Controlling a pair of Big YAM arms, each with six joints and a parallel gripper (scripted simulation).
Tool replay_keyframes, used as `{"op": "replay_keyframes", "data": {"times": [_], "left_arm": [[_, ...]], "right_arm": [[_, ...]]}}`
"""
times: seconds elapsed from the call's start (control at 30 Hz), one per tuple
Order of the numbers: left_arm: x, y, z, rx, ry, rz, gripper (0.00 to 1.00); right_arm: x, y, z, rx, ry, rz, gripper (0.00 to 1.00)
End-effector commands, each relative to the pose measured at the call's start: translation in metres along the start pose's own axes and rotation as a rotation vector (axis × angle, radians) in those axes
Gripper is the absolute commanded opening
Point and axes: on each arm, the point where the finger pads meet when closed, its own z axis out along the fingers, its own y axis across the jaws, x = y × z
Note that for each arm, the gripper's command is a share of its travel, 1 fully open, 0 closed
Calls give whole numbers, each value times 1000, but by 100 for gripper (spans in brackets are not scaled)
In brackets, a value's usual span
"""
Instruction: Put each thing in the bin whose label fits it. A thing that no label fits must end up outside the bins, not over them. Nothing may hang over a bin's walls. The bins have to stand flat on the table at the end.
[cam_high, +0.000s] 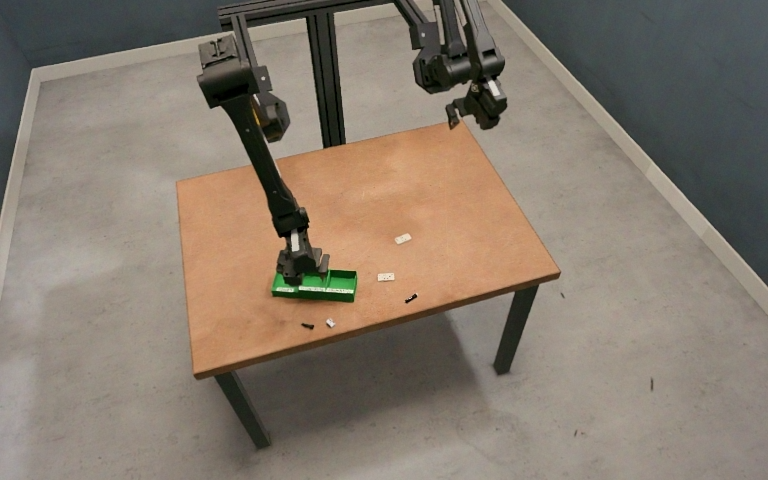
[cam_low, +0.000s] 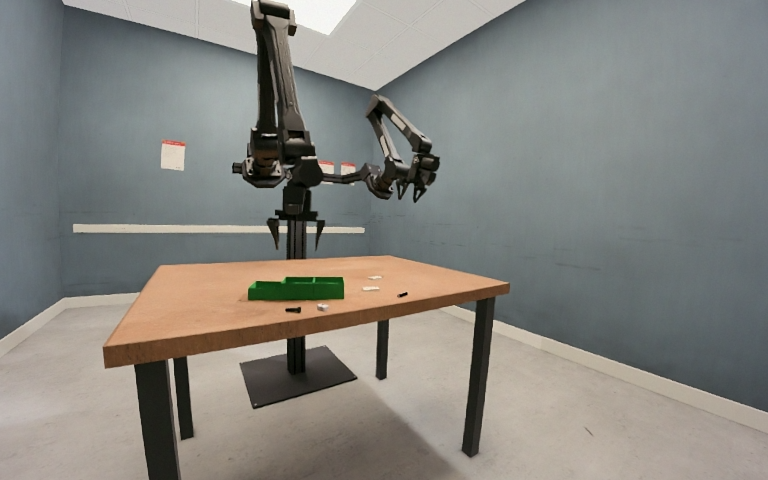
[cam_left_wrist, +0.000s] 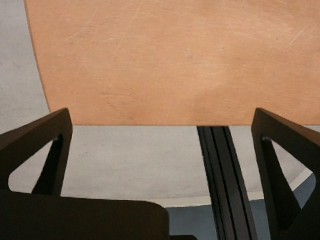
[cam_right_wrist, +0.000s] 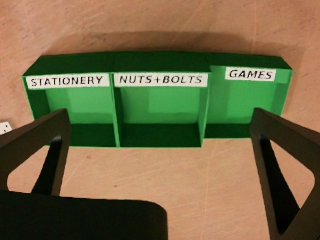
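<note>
Joined green bins (cam_high: 325, 296) (cam_low: 294, 292) (cam_right_wrist: 162, 59) stand flat, labelled STATIONERY, NUTS+BOLTS and GAMES; nothing shows inside. My right gripper (cam_high: 308, 279) (cam_low: 297, 249) (cam_right_wrist: 160, 118) is open and empty, above them. My left gripper (cam_high: 470, 126) (cam_low: 408, 199) (cam_left_wrist: 162, 117) is open and empty, high at the table's back corner. A white dotted tile (cam_high: 386, 277) (cam_low: 370, 288) (cam_right_wrist: 4, 128) lies beside the STATIONERY end. Another white tile (cam_high: 402, 238) (cam_low: 375, 277) lies farther back. A dark bolt-like piece (cam_high: 307, 326) (cam_low: 292, 310), a small white block (cam_high: 330, 322) (cam_low: 322, 307) and a black piece (cam_high: 411, 297) (cam_low: 402, 294) lie near the front edge.
The wooden table (cam_high: 237, 237) (cam_low: 186, 288) (cam_left_wrist: 150, 65) has its front edge close to the small pieces. A black upright post (cam_high: 327, 84) (cam_left_wrist: 222, 170) stands behind the table and carries both arms.
</note>
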Motion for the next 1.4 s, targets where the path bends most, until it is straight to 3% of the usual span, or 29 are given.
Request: {"op": "replay_keyframes", "data": {"times": [0.0, 0.43, 0.63, 0.73, 0.87, 1.1, 1.17, 1.2, 1.37], "left_arm": [[-20, 0, -19, -3, -48, -1, 100], [-20, 0, -19, -3, -48, -1, 100], [-20, 0, -19, -3, -48, -1, 100], [-20, 0, -19, -3, -48, -1, 100], [-20, 0, -19, -3, -48, -1, 100], [-20, 0, -19, -3, -48, -1, 100], [-20, 0, -19, -3, -48, -1, 100], [-20, 0, -19, -3, -48, -1, 100], [-20, 0, -19, -3, -48, -1, 100]], "right_arm": [[-4, 2, -2, -5, -10, 3, 100], [-4, 2, -2, -5, -10, 3, 100], [2, 3, -56, -9, -3, 7, 100], [-13, 8, -86, -20, -27, 12, 100], [5, 4, -74, -1, 18, 2, 100], [5, -5, -70, 12, 9, 13, 100], [-6, 3, -78, -8, -15, 5, 100], [10, 10, -67, -6, 5, -67, 39], [20, 45, -48, -4, -15, -252, 39]]}}
